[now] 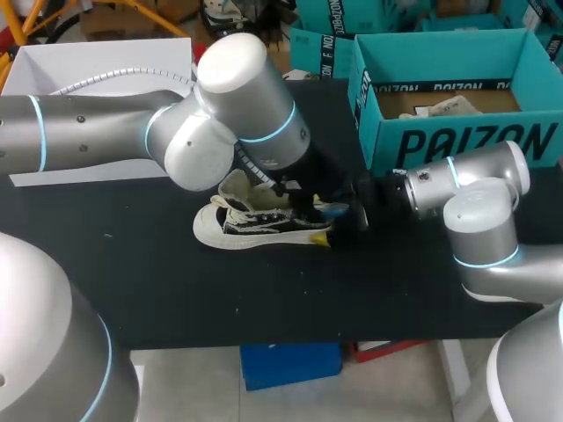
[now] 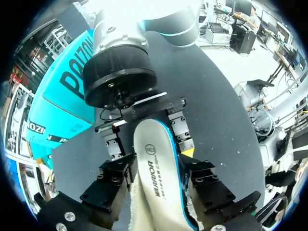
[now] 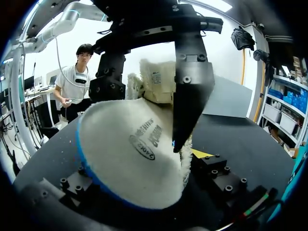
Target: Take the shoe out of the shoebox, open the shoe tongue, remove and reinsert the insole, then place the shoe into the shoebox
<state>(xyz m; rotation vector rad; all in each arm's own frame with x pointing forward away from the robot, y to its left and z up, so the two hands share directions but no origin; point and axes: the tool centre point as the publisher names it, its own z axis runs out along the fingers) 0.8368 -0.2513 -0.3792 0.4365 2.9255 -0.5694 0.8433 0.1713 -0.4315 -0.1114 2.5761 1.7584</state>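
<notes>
A black-and-white sneaker (image 1: pixel 251 224) stands on its sole on the black table (image 1: pixel 132 272), toe to the left. Its white insole (image 2: pixel 156 168) with a blue edge sticks up out of the heel opening. My left gripper (image 1: pixel 295 193) stands over the shoe, its fingers (image 3: pixel 192 86) pressing on the insole (image 3: pixel 130 149) from both sides. My right gripper (image 1: pixel 352 215) meets the shoe at the heel and grips it there. The raised insole heel hides most of the shoe in the right wrist view. The tongue (image 3: pixel 154 82) shows beyond it.
The open teal shoebox (image 1: pixel 457 145) stands at the back right, just behind my right arm, with crumpled paper (image 1: pixel 440 107) inside. A white box (image 1: pixel 97 66) sits at the back left behind my left arm. Bare table lies in front of the shoe.
</notes>
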